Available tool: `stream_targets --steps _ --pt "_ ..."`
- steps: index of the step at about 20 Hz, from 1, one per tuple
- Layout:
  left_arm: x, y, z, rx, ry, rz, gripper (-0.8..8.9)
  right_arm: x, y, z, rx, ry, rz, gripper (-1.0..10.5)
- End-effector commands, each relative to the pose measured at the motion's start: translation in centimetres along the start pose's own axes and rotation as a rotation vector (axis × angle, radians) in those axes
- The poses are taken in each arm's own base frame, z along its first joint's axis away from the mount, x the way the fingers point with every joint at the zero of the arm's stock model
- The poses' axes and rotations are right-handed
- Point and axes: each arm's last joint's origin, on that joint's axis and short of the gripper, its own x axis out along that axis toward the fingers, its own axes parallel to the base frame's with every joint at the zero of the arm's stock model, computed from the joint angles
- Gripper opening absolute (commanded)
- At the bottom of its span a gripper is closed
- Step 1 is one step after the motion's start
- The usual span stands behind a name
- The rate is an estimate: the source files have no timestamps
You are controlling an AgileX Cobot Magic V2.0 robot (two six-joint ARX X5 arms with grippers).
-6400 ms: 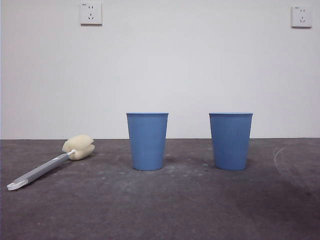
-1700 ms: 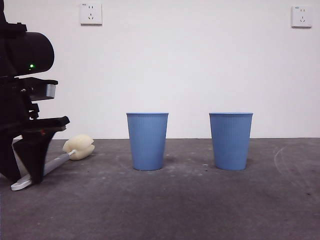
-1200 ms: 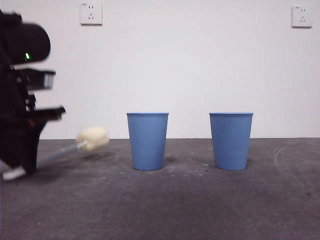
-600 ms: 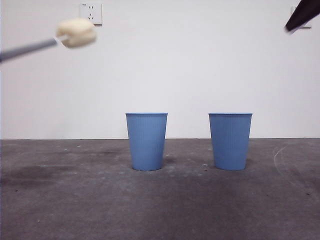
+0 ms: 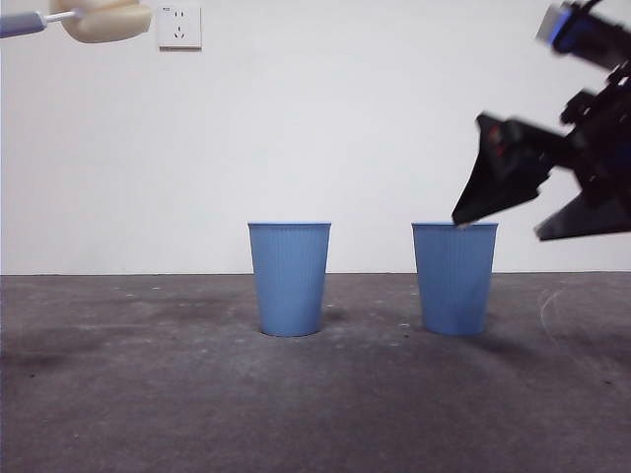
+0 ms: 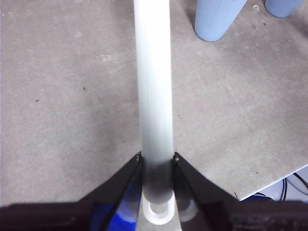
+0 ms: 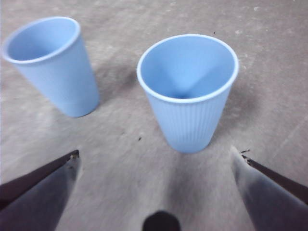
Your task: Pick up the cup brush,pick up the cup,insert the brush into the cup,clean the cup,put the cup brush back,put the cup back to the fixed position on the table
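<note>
The left claw [image 6: 156,161] is clamped on the handle of the brush [image 6: 153,86], which runs straight out ahead of it. In the front view the sponge head shows high at the top corner, well above the worktop [image 5: 148,394].

The right claw [image 7: 156,159] is spread wide and hangs above and just short of the cup [image 7: 188,89], which stands upright on the worktop, mouth up. In its wrist view the cup sits squarely between the two jaws and beyond their tips, not yet touched. The other cup [image 7: 53,62] stands apart to one side, outside the jaws.

So the grasp turns on going forward and down, a jaw to each side of the ribbed wall.
</note>
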Motion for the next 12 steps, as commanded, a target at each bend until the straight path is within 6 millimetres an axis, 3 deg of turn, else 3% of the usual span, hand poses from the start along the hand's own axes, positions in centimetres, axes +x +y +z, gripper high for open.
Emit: stream_targets --steps 1,12 --pt "0.0 0.0 -0.2 0.015 -0.006 0.000 -0.08 1.4 -0.2 -0.9 0.009 0.016 -0.014 6.3" --pt "0.0 0.0 -0.1 0.022 -0.006 -0.003 -0.08 6.7 -1.0 -3.6 -0.004 -0.049 -0.026 6.3"
